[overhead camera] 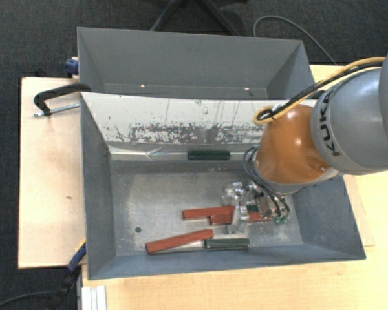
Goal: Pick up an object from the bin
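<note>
Red-brown flat bar (205, 214) lies flat on the bin floor, right of centre and toward the front wall. Its long axis runs close to left-right across the view, with the left end free and pointing at the bin's left wall and the right end passing beneath the gripper (238, 216). A short reddish stretch shows on the gripper's far side, seemingly the same bar. The gripper is down at floor level directly over that right end. Whether it is parted or closed cannot be told, as its metal parts overlap the bar. The arm (355, 124) enters over the right rim and bends downward, with the orange wrist cover (288, 147) directly above the gripper and cables looping round it. Just in front, a second red-brown bar (178, 241) lies along the front wall, tilted slightly, its right end touching or nearly touching a dark green bar (227, 243) lying in line with it. Another dark green bar (209, 154) rests at the foot of the back wall, well apart. The grey metal bin (97, 192) shows a scuffed rear face.
</note>
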Motion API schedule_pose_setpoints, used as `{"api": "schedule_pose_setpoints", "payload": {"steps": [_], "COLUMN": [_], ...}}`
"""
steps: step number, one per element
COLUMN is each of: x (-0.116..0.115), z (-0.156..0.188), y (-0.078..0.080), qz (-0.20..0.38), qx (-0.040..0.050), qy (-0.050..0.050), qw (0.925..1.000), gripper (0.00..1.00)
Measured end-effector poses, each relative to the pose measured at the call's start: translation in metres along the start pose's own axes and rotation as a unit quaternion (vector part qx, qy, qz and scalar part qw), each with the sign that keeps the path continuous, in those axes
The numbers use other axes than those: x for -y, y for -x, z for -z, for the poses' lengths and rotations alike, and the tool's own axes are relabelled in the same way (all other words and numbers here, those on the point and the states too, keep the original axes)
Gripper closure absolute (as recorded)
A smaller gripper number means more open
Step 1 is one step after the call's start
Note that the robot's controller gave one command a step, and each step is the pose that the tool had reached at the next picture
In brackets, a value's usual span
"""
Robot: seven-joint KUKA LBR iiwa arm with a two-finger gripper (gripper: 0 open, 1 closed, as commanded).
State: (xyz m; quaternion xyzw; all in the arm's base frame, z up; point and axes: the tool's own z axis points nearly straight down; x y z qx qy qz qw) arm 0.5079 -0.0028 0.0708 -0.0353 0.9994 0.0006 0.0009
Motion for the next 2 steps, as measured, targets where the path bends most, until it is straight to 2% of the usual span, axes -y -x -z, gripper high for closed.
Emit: {"api": "schedule_pose_setpoints", "payload": {"steps": [1, 2], "x": [-0.025, 0.019], "z": [0.122, 0.160], "y": [0.006, 0.030], "qz": [0.005, 0.062], "qx": [0.0060, 0.0043], "qy": [0.000, -0.002], "qw": [1.0000, 0.9981], "gripper": [1.00, 1.00]}}
